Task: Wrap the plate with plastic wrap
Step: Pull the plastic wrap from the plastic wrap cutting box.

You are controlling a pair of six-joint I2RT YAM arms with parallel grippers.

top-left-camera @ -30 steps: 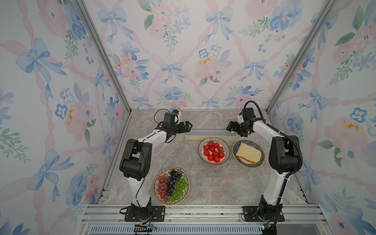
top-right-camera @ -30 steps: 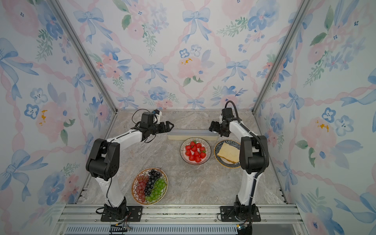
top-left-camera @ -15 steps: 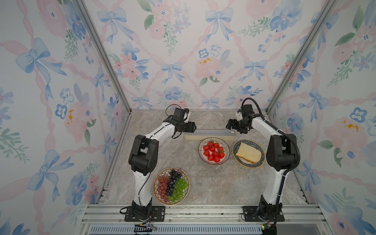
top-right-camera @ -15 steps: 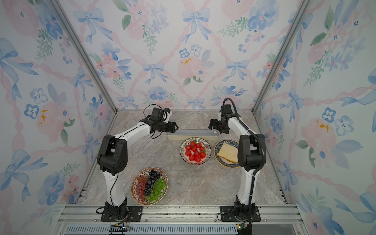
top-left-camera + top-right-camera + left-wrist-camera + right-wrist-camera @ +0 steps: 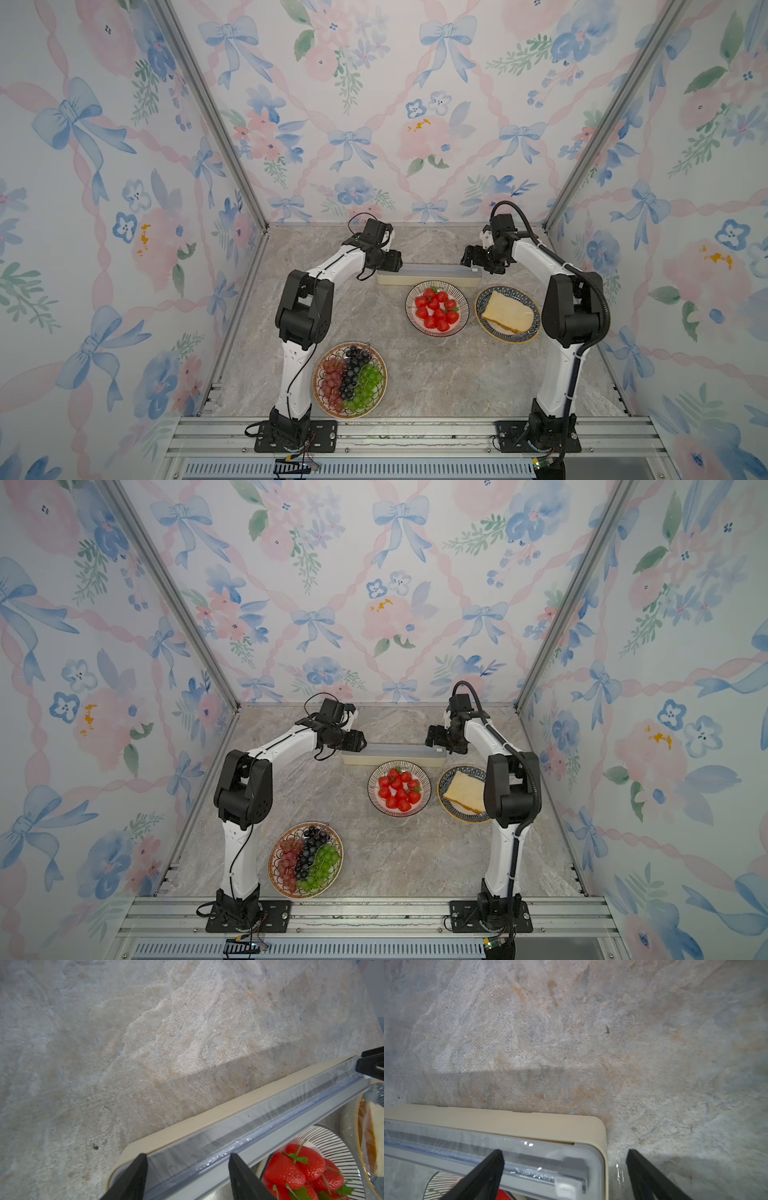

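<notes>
At the back of the marble table (image 5: 436, 374), the long cream box (image 5: 428, 275) lies crosswise, just behind the striped plate of strawberries (image 5: 410, 316). The plastic wrap (image 5: 207, 1147) sits as a clear, glossy film across the box's grey top, and the small white slider (image 5: 564, 1189) is at the box's right end.

A second ago the left gripper (image 5: 395, 262) hung short of the box's left end with its jaws spread wider. It now sits at that end. In the left wrist view its fingers (image 5: 143, 1167) stand apart, narrower than before, straddling the film-covered strip.

The right gripper (image 5: 467, 258) has drawn in from beyond the right end and now hovers over that corner. Its jaws are wide apart: in the right wrist view one finger (image 5: 492, 1167) lies over the grey top, while the other is past the box's end, above bare table.

The box, the strawberries, the plate of bread (image 5: 481, 320) to their right and the plate of grapes (image 5: 318, 388) near the left arm's base all lie where they lay before.
</notes>
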